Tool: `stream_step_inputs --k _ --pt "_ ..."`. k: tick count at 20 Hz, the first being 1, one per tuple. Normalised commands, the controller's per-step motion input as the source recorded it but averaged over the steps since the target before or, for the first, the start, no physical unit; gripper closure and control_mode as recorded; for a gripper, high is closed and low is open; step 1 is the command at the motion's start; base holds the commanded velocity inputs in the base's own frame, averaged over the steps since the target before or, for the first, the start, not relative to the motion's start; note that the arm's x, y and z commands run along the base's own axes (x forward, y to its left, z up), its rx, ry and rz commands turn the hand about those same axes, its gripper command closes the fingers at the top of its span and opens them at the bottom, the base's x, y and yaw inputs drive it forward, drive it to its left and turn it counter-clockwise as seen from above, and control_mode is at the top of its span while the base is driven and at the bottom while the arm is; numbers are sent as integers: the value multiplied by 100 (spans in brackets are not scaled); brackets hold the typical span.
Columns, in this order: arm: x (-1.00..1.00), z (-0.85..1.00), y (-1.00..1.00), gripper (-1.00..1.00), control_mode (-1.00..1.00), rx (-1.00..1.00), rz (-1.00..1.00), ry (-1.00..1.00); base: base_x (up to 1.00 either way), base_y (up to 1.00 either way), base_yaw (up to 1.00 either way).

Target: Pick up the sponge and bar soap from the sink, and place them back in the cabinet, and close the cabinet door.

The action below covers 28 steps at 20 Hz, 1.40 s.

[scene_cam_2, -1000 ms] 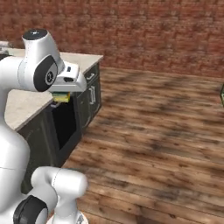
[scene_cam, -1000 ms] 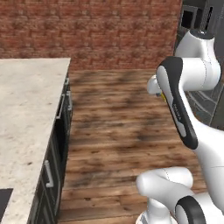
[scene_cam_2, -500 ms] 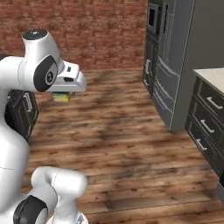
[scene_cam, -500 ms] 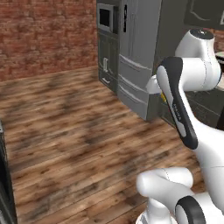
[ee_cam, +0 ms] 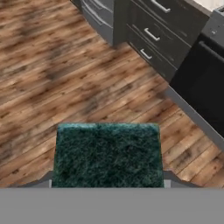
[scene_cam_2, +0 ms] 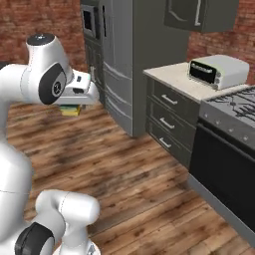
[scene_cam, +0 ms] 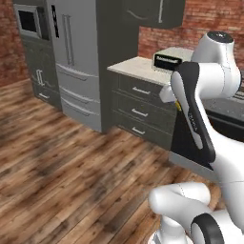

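Red brick walls (scene_cam_2: 35,15) back a wood-plank floor (scene_cam: 57,181). A tall grey fridge (scene_cam_2: 117,60) stands left of grey drawers (scene_cam_2: 167,117) whose pale tabletop (scene_cam_2: 174,77) carries a toaster oven (scene_cam_2: 218,69), beside a black oven (scene_cam_2: 224,172).

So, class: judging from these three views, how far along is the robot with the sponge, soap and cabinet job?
Done: the sponge is picked up. In hand: the gripper is shut on it, its green face fills the hand view, above the wood floor by the fridge. Left: placing it in the cabinet, fetching the soap, closing the door.
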Motion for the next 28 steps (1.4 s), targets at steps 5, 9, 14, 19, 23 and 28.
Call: stream_step_inputs --k 5,9,14,19,23,28 --pt "0 0 0 100 100 0 0 0 0 -13 -61" --pt "0 0 0 100 100 0 0 0 0 -13 -61" --pt "0 0 0 100 100 0 0 0 0 -12 -59" --pt "0 0 0 100 100 0 0 0 0 -15 -54" --pt "0 0 0 100 100 0 0 0 0 -29 -47" --pt "0 0 0 100 100 0 0 0 3 -29 -36"
